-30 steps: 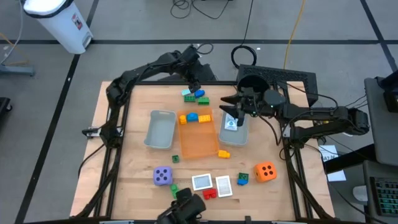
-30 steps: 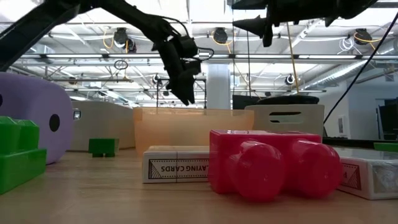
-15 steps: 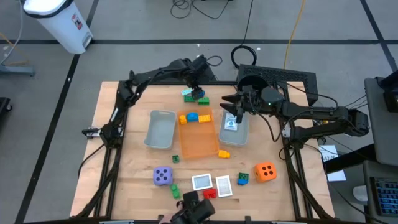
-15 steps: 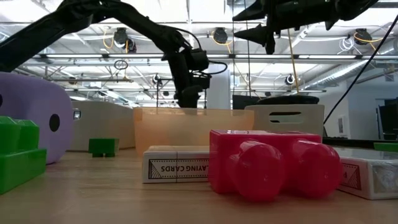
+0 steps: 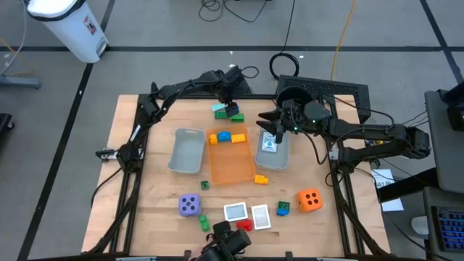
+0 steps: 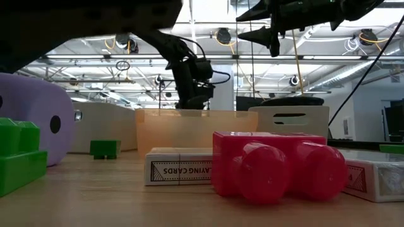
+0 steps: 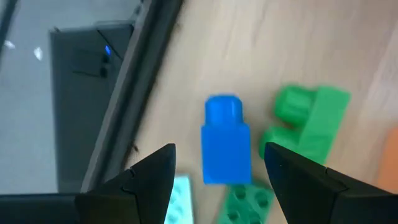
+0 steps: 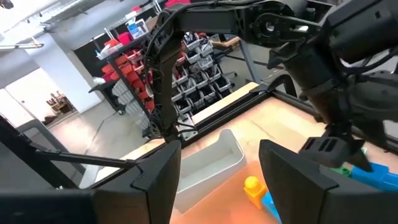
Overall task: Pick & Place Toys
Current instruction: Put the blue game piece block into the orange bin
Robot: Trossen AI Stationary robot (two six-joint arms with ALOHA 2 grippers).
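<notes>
The job is only partly done. The orange tray (image 5: 232, 161) in the middle of the table has a yellow brick (image 5: 213, 138), a blue brick (image 5: 224, 135) and another yellow one at its far end. The grey tray on the right (image 5: 272, 151) holds a whitish card (image 5: 270, 143). The grey tray on the left (image 5: 186, 150) looks bare inside.

Lots of toys are left out on the wood. At the far side, a blue brick (image 7: 226, 140) lies with green bricks (image 7: 306, 119) just beside it. Nearer the front are the purple die (image 5: 190, 205), the orange die (image 5: 310, 199), two flat cards (image 5: 235, 212), a red brick (image 6: 270, 163) and a few small green bricks. A yellow brick (image 5: 260, 178) sits just outside the orange tray.

The left gripper (image 7: 217, 175) hangs right over the far blue brick. Its jaws are open, one on each side of the brick, and they hold nothing. I think it is about to take that brick.

The right gripper (image 5: 276, 125) hangs above the grey tray on the right. Its jaws are open and nothing is in them.

Some things are hard to see. The left arm covers part of the far pile from above, so there may be more bricks under it. In the low view the red brick and a card box hide most of the table behind them.
</notes>
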